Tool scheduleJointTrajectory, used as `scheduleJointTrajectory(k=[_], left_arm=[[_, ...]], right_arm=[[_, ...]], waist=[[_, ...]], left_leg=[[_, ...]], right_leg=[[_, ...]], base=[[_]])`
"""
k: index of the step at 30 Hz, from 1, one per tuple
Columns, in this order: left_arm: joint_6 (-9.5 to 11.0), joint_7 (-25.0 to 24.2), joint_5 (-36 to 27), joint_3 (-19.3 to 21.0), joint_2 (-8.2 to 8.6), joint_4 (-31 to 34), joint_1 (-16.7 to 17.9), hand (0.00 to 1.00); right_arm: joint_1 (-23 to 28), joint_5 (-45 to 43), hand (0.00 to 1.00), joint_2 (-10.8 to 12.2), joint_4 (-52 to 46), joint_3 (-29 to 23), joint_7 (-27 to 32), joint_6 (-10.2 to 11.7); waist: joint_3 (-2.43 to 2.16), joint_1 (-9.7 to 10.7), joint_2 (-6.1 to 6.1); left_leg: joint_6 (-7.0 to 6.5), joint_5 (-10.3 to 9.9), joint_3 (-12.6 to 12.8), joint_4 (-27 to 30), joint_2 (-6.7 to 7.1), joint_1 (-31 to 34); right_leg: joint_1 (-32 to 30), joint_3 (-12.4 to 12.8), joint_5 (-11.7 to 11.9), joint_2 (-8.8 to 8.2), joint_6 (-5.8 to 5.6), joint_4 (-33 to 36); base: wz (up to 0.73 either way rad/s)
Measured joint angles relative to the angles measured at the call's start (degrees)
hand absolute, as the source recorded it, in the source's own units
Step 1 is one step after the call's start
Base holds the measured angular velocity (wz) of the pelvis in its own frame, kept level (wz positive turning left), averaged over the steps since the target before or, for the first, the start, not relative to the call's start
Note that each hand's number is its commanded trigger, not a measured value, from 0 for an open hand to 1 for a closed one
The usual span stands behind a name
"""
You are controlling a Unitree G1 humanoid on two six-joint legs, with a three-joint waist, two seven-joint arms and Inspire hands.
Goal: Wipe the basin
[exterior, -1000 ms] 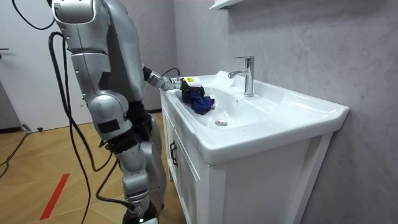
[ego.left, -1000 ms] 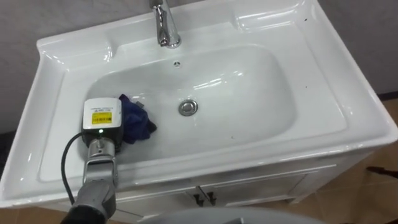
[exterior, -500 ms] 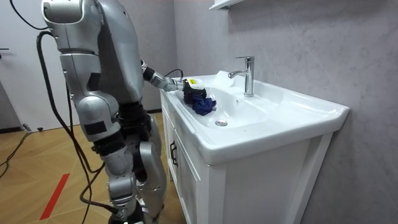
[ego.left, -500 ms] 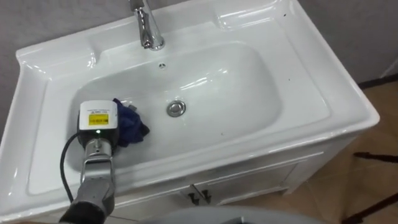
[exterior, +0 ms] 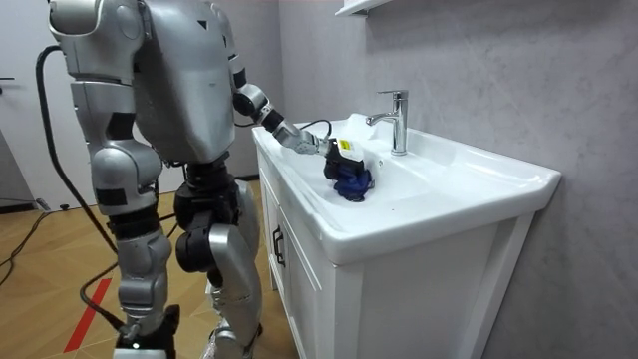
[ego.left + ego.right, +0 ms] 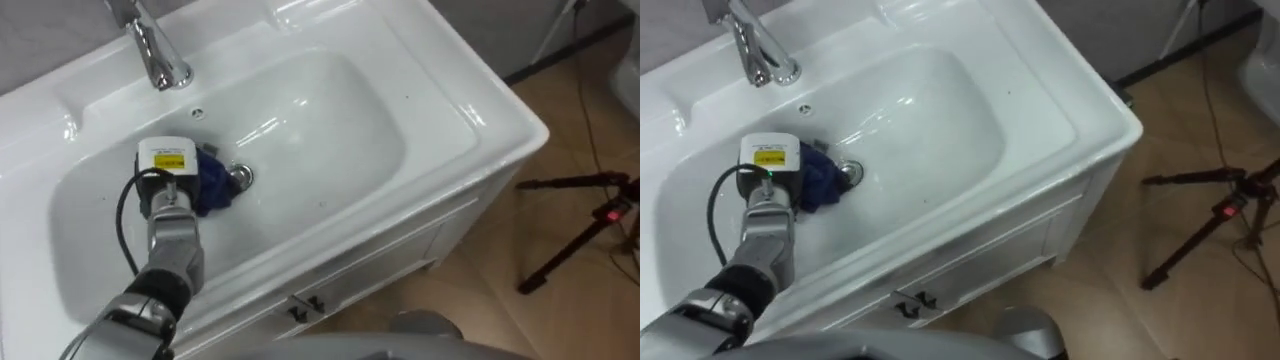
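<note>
The robot stands close against the front of a white cabinet (image 5: 329, 289) that carries the basin (image 6: 440, 95), its upper body leaning towards it, as the room view shows. Its left arm reaches over the near rim and down into the bowl.

The left robot hand (image 6: 166, 166) lies low in the bowl, left of the middle, back turned up. A blue cloth (image 6: 214, 186) is bunched just to its right and under its far end, touching it. The fingers are hidden under the back of the robot hand and in the cloth, so I cannot tell whether they are spread or closed on it.

The cloth rests on the bottom of the bowl and reaches the metal drain (image 6: 241, 176), covering its left edge. A chrome tap (image 6: 155, 50) stands upright on the far rim, to the left, well apart from the cloth.

On the wooden floor (image 6: 520, 150) to the right of the cabinet stands a dark tripod (image 6: 570, 235).
</note>
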State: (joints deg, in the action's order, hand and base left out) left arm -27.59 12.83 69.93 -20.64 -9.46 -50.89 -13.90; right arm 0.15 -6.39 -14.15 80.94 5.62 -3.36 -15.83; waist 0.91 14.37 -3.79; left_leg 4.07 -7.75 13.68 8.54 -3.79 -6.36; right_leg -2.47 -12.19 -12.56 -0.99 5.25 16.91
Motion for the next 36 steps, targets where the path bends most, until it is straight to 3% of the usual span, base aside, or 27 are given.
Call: scheduleJointTrajectory(k=[5,7,11,14,16,19,21,26,32,36], left_arm=[[-1.4,-0.4,-4.8,-4.0,0.38,-2.6,-3.0,1.0],[-1.8,-0.7,-8.0,-6.1,0.67,-3.6,-4.6,1.0],[-2.2,-2.2,-11.7,-6.8,1.26,-3.6,-6.8,1.0],[-2.1,-2.4,-18.1,-9.0,2.25,-5.0,-10.5,1.0],[-2.1,-2.4,-22.0,-10.1,3.62,-4.9,-13.1,1.0],[-1.8,-2.4,-25.4,-13.8,4.9,-4.7,-15.8,1.0],[-1.6,-2.4,-25.5,-14.1,5.88,-4.7,-17.2,1.0],[-1.0,-2.5,-26.0,-14.7,7.01,-2.9,-18.5,1.0],[-0.6,-2.7,-30.0,-14.4,6.62,2.8,-17.8,1.0],[1.0,-3.9,-30.0,-14.4,6.17,5.8,-17.4,1.0]], right_arm=[[-0.1,0.0,0.0,0.3,0.1,0.0,-0.4,-0.3],[-0.7,0.0,0.0,0.3,0.1,-0.1,-0.4,-0.4],[-0.8,-0.1,0.0,0.3,0.1,-0.2,-0.6,-0.5],[-0.9,-0.3,0.0,-0.5,0.3,0.1,-1.1,-0.7],[-1.4,-0.2,0.0,-0.9,0.1,1.4,-1.7,-0.7],[-1.9,-0.3,0.0,-1.0,-1.0,3.3,-2.6,-0.5],[-1.9,-0.4,0.0,-1.1,-1.7,4.1,-3.0,-0.4],[-1.9,-0.6,0.0,-1.1,-1.5,5.0,-3.7,-0.4],[-2.4,0.2,0.0,-1.2,-0.9,6.0,-4.4,-0.4],[-2.4,0.2,0.0,-1.2,-0.9,6.2,-4.8,-0.4]], waist=[[0.02,2.6,-0.04],[0.09,5.1,-0.16],[0.17,7.7,-0.35],[0.87,8.0,-1.57],[0.95,8.5,-3.01],[0.9,9.6,-3.18],[0.83,10.6,-3.32],[0.69,10.7,-3.54],[0.68,10.0,-3.55],[0.69,9.6,-3.53]], left_leg=[[-0.02,0.0,2.1,0.0,0.46,-0.2],[-0.36,-0.2,2.2,0.0,0.61,-0.1],[-0.82,-0.5,3.6,0.1,0.72,0.6],[-1.96,-1.2,3.8,0.1,1.17,0.9],[-3.49,-3.0,4.5,-0.9,0.72,1.8],[-4.23,-3.4,5.8,-1.1,1.57,1.8],[-4.71,-3.6,5.9,-0.9,1.86,1.8],[-5.28,-3.9,5.8,-0.7,2.53,1.7],[-6.07,-4.4,5.7,-0.2,2.86,1.6],[-6.25,-4.5,4.8,-0.3,2.92,1.9]], right_leg=[[-0.9,2.6,0.8,-0.06,-0.74,0.0],[-1.1,3.0,1.3,-0.15,-1.22,-0.2],[-2.2,3.8,1.9,-0.37,-2.28,-0.2],[-3.0,4.4,2.4,-0.54,-2.96,-0.1],[-4.6,4.7,2.8,-0.49,-3.39,0.7],[-5.4,6.3,3.5,-0.91,-3.96,1.8],[-5.3,6.6,3.6,-0.96,-4.23,1.8],[-5.2,6.6,3.5,-1.54,-5.11,1.8],[-4.9,6.6,3.5,-1.86,-5.95,0.8],[-3.8,5.8,3.6,-1.98,-6.23,-0.2]], base=[[-0.23],[-0.11],[-0.11],[-0.08],[-0.09],[-0.21],[-0.11],[0.02],[0.05],[0.12]])
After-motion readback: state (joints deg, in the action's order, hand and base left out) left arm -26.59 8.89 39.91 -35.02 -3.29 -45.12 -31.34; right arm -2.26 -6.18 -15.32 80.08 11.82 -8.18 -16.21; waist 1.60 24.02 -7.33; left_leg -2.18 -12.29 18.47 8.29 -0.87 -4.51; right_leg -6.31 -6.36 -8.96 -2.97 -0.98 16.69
